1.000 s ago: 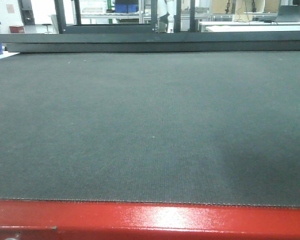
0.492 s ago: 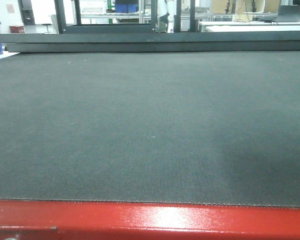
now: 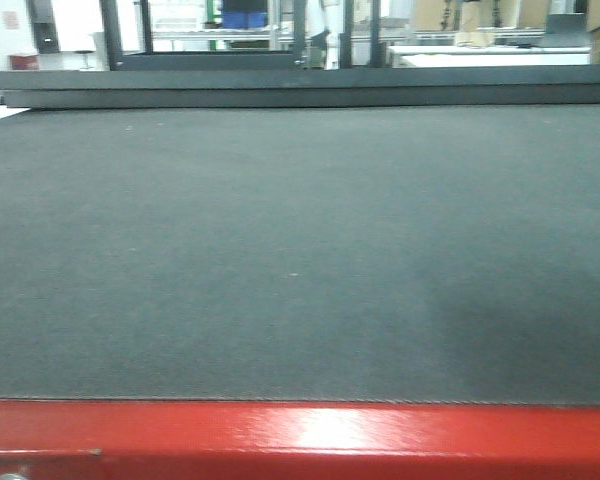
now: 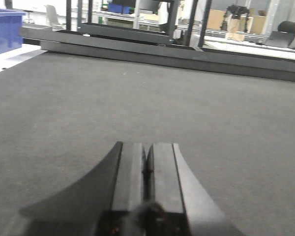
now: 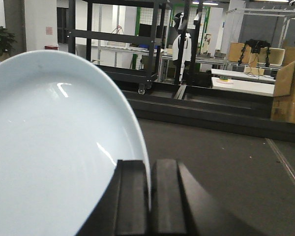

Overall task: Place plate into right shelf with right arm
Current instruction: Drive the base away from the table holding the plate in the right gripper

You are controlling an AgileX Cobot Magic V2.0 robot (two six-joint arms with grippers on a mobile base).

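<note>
The white plate (image 5: 54, 147) fills the left of the right wrist view, held on edge above the dark mat. My right gripper (image 5: 149, 163) is shut on the plate's rim, one finger on each face. My left gripper (image 4: 147, 145) hovers low over the mat, shut with nothing between its fingers. The front view shows neither gripper nor the plate. The right shelf is out of view in all views.
A dark grey mat (image 3: 300, 250) covers the table with the red front edge (image 3: 300, 435). A low dark bar (image 3: 300, 88) runs along its far side. A blue bin (image 4: 5, 27) stands far left. Black frames (image 5: 113, 39) and cardboard boxes (image 5: 287, 93) stand beyond.
In the front view the background has slid slightly left and the picture has blurred, so the camera has shifted. Nothing on the mat has changed.
</note>
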